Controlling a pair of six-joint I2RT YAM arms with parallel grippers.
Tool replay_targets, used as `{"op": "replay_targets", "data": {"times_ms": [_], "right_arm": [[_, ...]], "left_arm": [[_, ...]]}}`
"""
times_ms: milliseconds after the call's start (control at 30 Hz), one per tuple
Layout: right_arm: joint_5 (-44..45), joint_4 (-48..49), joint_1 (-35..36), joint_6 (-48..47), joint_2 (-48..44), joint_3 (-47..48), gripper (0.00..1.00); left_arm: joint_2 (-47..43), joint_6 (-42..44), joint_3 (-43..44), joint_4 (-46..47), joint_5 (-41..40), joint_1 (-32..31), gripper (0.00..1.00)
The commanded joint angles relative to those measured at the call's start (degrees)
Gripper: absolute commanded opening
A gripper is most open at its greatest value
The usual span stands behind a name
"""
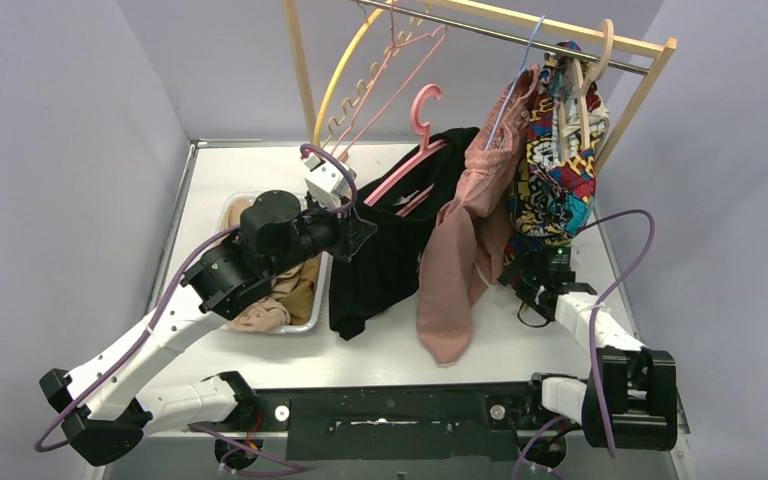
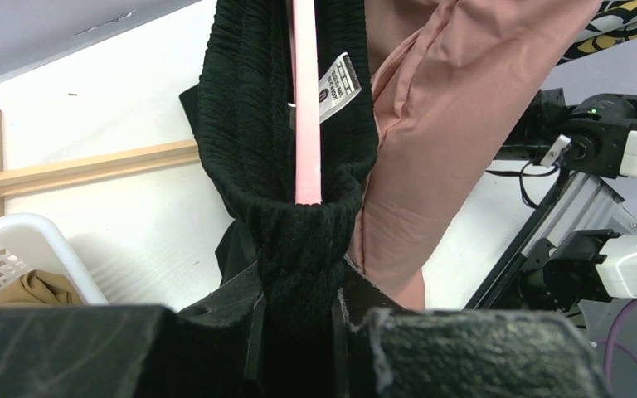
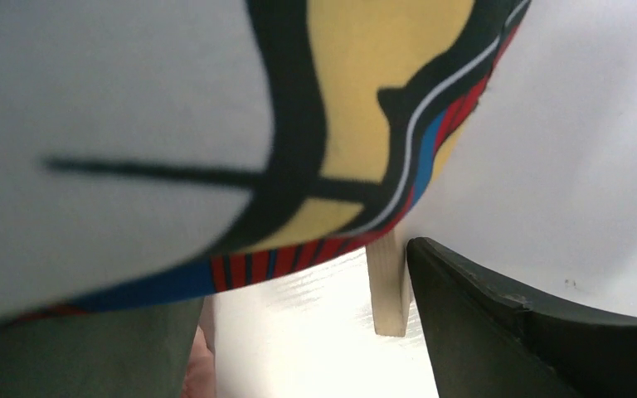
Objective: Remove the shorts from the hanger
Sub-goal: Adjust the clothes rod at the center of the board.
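shorts (image 1: 385,262) on hanger (image 1: 421,152), basket (image 1: 301,328) to left

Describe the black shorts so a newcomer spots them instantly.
In front of the wooden rack at the far edge of the table, a pink hanger sits off the rail. The black shorts hang from it, between the white basket and the dusty pink shorts. They are the only black garment, pinched by the left fingers.
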Motion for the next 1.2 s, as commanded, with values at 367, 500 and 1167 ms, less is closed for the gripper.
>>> {"op": "replay_targets", "data": {"times_ms": [367, 500, 1167], "right_arm": [[-7.34, -6.16, -0.93, 5.09, -13.05, -3.55, 0.93], [-7.72, -4.60, -1.01, 5.30, -11.36, -3.04, 0.92], [-8.78, 7.42, -5.84, 0.75, 1.39, 1.87, 0.88]], "left_arm": [[-1.10, -0.47, 0.54, 8.13, 1.63, -0.58, 0.00], [-0.58, -0.50, 0.93, 8.17, 2.27, -0.58, 0.00], [0.09, -0.86, 1.75, 6.19, 2.92, -0.80, 0.00]]}}
